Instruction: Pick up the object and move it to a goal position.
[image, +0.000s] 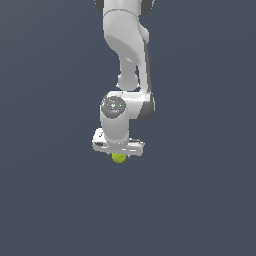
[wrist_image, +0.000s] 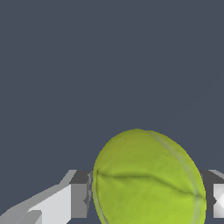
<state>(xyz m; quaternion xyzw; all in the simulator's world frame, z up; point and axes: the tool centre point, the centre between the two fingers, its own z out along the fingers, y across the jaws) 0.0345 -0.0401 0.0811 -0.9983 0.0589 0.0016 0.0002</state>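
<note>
Yellow-green ball: the object is sitting right under the white gripper, tucked between its fingers, with only its lower part peeking out in the exterior view.
Surface: a plain dark blue-grey floor is lying all around; I am seeing no goal marker anywhere.
Progress: by my reckoning, the reach is finished and the grasp is being made or just made; lifting and carrying to the goal are both remaining.
Jaws: they are standing only about a ball's width apart, flanking it on both sides and seemingly pinching it, though I cannot tell whether the pads are pressing firmly.
</note>
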